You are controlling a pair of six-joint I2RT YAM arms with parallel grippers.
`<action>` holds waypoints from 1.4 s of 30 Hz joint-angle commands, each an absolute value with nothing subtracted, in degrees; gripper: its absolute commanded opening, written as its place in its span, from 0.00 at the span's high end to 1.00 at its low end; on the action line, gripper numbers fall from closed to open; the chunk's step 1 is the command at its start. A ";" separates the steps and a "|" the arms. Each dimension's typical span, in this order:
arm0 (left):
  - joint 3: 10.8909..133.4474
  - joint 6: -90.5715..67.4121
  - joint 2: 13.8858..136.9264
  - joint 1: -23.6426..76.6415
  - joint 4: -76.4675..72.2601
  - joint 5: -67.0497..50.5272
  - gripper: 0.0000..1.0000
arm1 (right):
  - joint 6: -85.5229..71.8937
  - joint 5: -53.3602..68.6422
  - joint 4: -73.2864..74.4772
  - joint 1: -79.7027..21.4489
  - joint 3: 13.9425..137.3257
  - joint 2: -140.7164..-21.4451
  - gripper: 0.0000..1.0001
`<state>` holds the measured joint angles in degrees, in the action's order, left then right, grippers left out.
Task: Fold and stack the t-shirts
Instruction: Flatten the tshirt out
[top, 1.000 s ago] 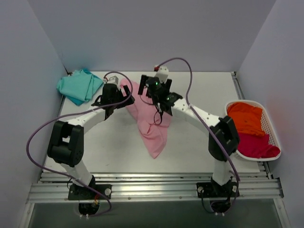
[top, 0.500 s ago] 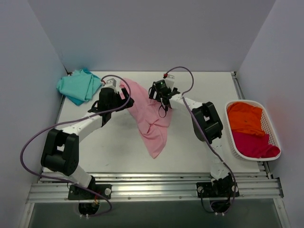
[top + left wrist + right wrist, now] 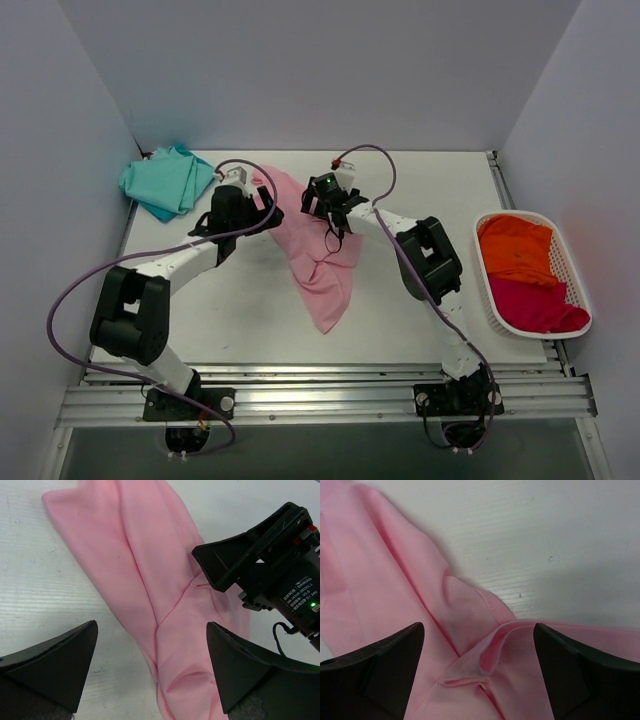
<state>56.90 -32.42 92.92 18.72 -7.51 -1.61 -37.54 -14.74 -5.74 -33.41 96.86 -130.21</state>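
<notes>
Currently the crumpled light pink cloth t-shirt (image 3: 318,262) lies on the white counter (image 3: 230,300); left fingers (image 3: 50,675) and right fingers (image 3: 375,670) hover wide and empty over its far end. Pinch one layer each, then spread apart.

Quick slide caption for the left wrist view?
Open left gripper above the rumpled pink shirt on the white table, right gripper over the same shirt.
</notes>
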 commanded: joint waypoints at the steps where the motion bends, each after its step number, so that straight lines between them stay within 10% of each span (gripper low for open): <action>1: 57.39 -32.61 93.78 18.98 -10.90 -2.55 0.01 | -38.41 -16.69 -6.15 -33.22 95.02 -128.94 0.15; 21: 58.27 -32.61 97.03 19.42 -11.16 -2.46 0.00 | -38.76 -19.07 -4.66 -33.05 93.34 -128.93 1.00; 40: 57.48 -31.20 88.95 20.83 -8.00 -0.53 0.00 | -29.71 -33.74 6.94 -32.17 105.12 -113.47 1.00; 42: 57.74 -31.11 89.56 21.36 -7.74 -0.53 0.00 | -29.88 -38.03 7.38 -31.29 102.59 -111.63 0.87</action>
<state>56.90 -32.21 92.14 20.43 -6.66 -1.21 -32.03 -28.40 4.62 -33.06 102.74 -117.43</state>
